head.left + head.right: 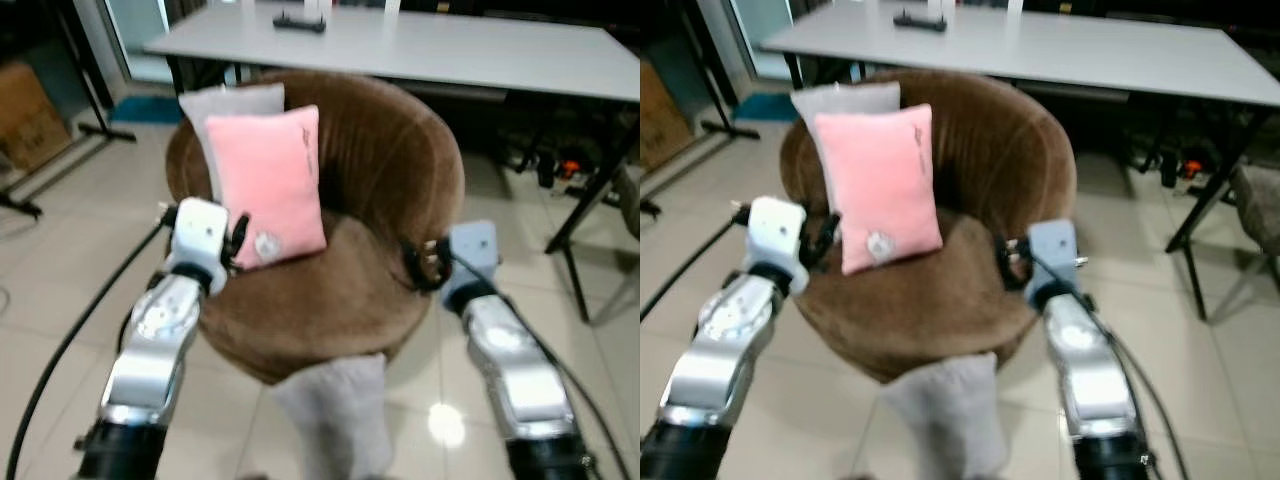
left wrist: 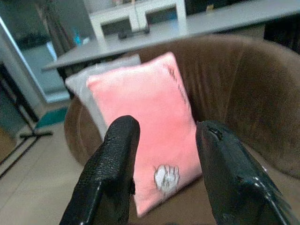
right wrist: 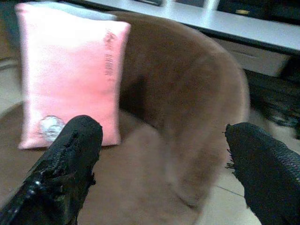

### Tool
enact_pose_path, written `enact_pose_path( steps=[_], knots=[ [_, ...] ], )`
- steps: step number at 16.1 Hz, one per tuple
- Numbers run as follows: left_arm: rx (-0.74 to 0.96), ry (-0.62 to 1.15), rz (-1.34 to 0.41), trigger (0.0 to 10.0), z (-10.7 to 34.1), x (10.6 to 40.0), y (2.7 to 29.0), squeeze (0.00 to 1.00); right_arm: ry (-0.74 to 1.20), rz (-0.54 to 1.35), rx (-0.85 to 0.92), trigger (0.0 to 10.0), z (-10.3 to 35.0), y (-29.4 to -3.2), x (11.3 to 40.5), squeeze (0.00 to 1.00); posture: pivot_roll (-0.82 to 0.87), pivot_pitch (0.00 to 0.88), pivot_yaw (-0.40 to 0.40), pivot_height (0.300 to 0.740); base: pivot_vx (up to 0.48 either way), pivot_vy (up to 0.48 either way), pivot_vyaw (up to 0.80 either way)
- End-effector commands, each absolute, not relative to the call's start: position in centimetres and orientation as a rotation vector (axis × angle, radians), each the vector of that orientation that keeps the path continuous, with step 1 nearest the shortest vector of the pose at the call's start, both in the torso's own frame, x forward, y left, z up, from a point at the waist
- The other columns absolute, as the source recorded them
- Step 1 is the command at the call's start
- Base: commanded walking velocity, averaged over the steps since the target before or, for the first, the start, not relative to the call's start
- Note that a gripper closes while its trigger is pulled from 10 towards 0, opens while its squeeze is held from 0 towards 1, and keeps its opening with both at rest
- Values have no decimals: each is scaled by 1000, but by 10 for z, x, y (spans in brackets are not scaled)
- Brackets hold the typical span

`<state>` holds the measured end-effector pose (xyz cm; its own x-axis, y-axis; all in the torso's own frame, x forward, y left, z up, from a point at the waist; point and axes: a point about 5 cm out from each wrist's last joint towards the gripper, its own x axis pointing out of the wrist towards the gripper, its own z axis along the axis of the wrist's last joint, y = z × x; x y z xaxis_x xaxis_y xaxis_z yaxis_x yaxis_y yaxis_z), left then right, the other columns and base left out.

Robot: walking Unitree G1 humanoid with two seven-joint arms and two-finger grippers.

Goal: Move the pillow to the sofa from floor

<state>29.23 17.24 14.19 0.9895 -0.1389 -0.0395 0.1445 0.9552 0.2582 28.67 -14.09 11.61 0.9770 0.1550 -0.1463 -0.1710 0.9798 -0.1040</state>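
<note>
**Pink pillow upright on the brown sofa, both my claws empty**

The pink pillow stands on the seat of the round brown sofa, tilted back against the backrest on my left side of the seat. A grey pillow sits just behind it, touching it, with its top edge and left side peeking out. Near the pink pillow's lower corner there is a small white patch with a drawn figure on it, and a line of dark stitched writing runs down its right edge; the frames are too soft for me to read either.

My left gripper is held at the sofa's front left rim, close to the pink pillow's lower corner, fingers parted with a clear gap between them and nothing held. My right gripper is at the front right rim of the seat, spread wide, also holding nothing; between its fingers I see the bare brown seat and backrest.

Something grey and soft lies on the tiled floor just in front of the sofa, between my arms; it looks like another grey pillow. Behind the sofa stands a long grey table with a dark object on it.
</note>
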Motion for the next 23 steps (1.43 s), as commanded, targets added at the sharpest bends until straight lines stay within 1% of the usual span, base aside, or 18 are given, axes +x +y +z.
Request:
enact_pose_path(
  steps=[1, 5, 12, 15, 16, 19, 23],
  knots=[
    [266, 0, -146, 10000, 146, 293, 170, 0, 128, 168, -125, 10000, 120, -142, 289, 0, 34, 0, 12, 740, 0, -401, 0],
    [268, 2, -147, 10000, 145, 293, 170, 0, 131, 173, -126, 10000, 119, -142, 290, 0, 34, 0, 12, 740, 0, -397, 0],
    [228, 4, -154, 10000, 144, 292, 170, 0, 125, 188, -136, 10000, 119, -141, 290, 0, 34, 0, 12, 740, 0, 0, 0],
    [217, 5, -160, 10000, 144, 292, 171, 0, 123, 197, -139, 10000, 119, -139, 290, 0, 34, 0, 12, 740, 0, 0, 575],
    [216, 4, -160, 10000, 144, 292, 171, 0, 123, 191, -141, 10000, 119, -140, 290, 0, 34, 0, 12, 740, 251, 0, 800],
    [213, 4, -164, 10000, 144, 292, 171, 0, 127, 159, -142, 10000, 118, -143, 291, 0, 34, 0, 12, 740, 251, 0, 0],
    [213, 3, -169, 10000, 144, 292, 170, 0, 125, 163, -141, 10000, 117, -142, 291, 0, 36, 0, 10, 740, 264, 0, 0]
  ],
)
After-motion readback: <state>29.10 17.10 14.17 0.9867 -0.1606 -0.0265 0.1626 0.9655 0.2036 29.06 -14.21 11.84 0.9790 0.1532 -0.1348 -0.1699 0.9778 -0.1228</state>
